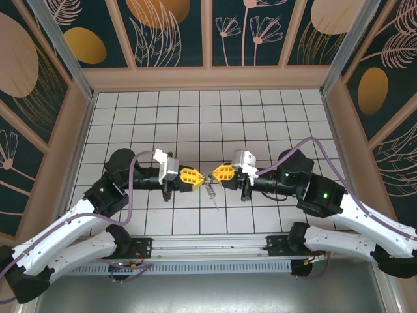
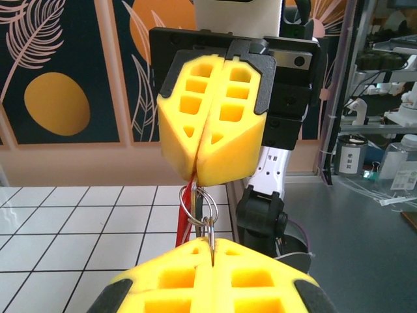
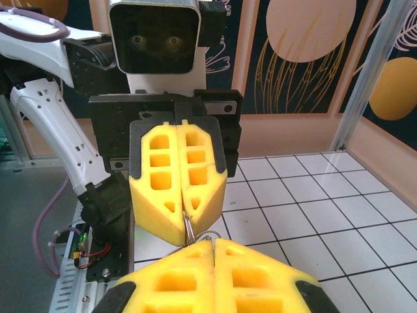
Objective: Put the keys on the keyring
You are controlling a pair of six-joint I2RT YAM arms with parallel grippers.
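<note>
The key (image 2: pixel 195 210) hangs in the gap between the two pairs of fingers, in the lower middle of the left wrist view, with its red tag (image 2: pixel 185 218) running down along its left side. Tag and key both come out of the seam at the tips of the right fingers (image 2: pixel 221 130), which fill the upper centre of that view. These yellow fingers are pressed fully together, clamped on the top of the key; the exact pinch point is hidden inside the seam.

The keyring (image 2: pixel 212 218), a thin silvery wire loop, sits just right of the key and overlaps it. Its lower edge goes into the seam of the left fingers (image 2: pixel 247 274) at the bottom of the frame. These too are closed tight, gripping the ring.

In the right wrist view the wire of the keyring (image 3: pixel 203 236) shows as a small arc in the lower middle. It lies between the closed left fingers (image 3: pixel 163 189) above and the closed right fingers (image 3: pixel 241 274) below.

From the top camera the left fingers (image 1: pixel 189 175) and the right fingers (image 1: pixel 224 173) point at each other, tip to tip and nearly touching, just below the middle of the frame. A few thin metal pieces (image 1: pixel 210 189) dangle beneath the meeting point, too small to tell apart.

All of this is held above the white tiled surface (image 1: pixel 195 117), which is ruled with dark grid lines. Dark wall panels (image 1: pixel 169 26) with gold discs and line-drawn plants close in the top and sides.
</note>
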